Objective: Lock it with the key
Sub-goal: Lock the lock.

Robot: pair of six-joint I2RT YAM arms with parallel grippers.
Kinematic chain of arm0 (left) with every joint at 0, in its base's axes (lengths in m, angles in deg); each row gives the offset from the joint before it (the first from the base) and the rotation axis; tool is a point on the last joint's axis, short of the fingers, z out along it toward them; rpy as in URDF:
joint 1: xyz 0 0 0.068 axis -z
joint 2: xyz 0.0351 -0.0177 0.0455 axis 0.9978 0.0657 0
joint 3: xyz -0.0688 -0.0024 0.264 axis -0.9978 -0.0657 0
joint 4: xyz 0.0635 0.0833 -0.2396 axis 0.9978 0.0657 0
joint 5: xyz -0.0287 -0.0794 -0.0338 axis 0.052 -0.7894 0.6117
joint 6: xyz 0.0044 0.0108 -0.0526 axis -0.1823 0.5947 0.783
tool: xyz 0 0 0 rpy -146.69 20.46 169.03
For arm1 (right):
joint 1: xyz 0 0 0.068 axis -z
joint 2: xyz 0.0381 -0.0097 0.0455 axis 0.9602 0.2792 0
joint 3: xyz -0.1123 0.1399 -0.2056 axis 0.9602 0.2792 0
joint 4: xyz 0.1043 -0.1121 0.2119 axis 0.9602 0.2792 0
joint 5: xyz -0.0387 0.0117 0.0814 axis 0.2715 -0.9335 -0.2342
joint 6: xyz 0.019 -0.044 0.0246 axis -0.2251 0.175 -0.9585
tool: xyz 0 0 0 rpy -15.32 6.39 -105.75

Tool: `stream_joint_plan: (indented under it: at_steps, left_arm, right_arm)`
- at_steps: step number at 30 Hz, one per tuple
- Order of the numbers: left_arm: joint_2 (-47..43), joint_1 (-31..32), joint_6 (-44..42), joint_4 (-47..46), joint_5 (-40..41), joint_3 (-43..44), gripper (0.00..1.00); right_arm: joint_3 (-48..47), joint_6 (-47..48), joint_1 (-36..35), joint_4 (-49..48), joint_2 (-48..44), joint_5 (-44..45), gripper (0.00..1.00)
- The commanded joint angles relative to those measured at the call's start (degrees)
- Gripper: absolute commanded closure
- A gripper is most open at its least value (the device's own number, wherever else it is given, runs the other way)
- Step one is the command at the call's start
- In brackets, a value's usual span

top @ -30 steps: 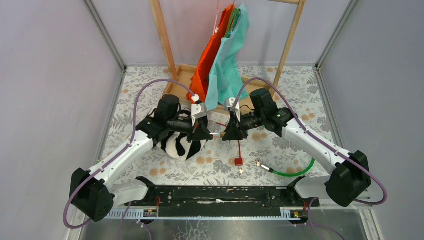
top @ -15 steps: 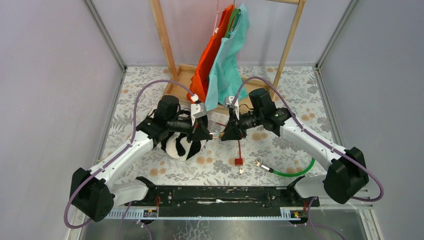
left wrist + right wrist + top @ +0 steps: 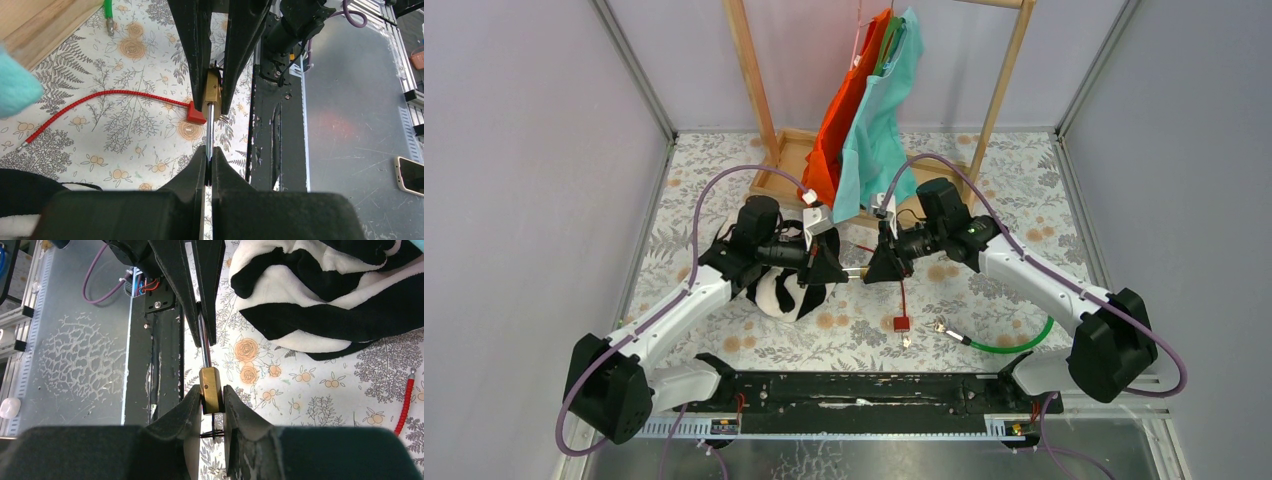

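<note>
A small brass lock (image 3: 210, 395) is pinched between my right gripper's (image 3: 210, 389) fingers, which are shut on it above the floral table. A silver shackle (image 3: 210, 131) runs from the lock (image 3: 213, 92) back into my left gripper (image 3: 209, 154), which is shut on the shackle's end. The shackle's legs enter the lock's end. In the top view the two grippers, left (image 3: 832, 270) and right (image 3: 876, 270), face each other tip to tip at mid-table with the lock (image 3: 856, 271) between them. A thin black loop hangs under the lock.
A red cable (image 3: 100, 96) with a red block (image 3: 901, 323) lies on the table below the grippers. A green cable (image 3: 1014, 346) lies at the right. A black-and-white plush cloth (image 3: 779, 292) sits under the left arm. A wooden rack with orange and teal garments (image 3: 869, 120) stands behind.
The right arm has shifted slightly to the left. The shackle and lock body stay joined between the two shut grippers.
</note>
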Motion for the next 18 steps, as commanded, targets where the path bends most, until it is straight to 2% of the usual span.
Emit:
stream_joint_plan:
  at_steps: [1, 12, 17, 18]
  left_arm:
    - [0.85, 1.31, 3.83, -12.38, -2.29, -1.04, 1.0]
    - [0.89, 1.57, 5.57, -14.86, -0.42, -1.63, 1.0]
    - [-0.15, 1.21, 2.57, -12.99, -0.82, -1.61, 1.0]
    - [-0.61, 1.03, 1.31, -11.91, -1.05, -1.64, 1.0]
  right_arm:
    - [-3.08, -2.77, -3.77, -10.51, 0.74, -0.24, 1.0]
    - [-5.03, -3.52, -7.26, -11.24, 2.99, 2.04, 1.0]
    - [-5.58, -0.28, -7.37, -8.09, 2.16, 3.58, 1.0]
    - [-5.58, 0.61, -7.31, -7.27, 1.72, 4.2, 0.97]
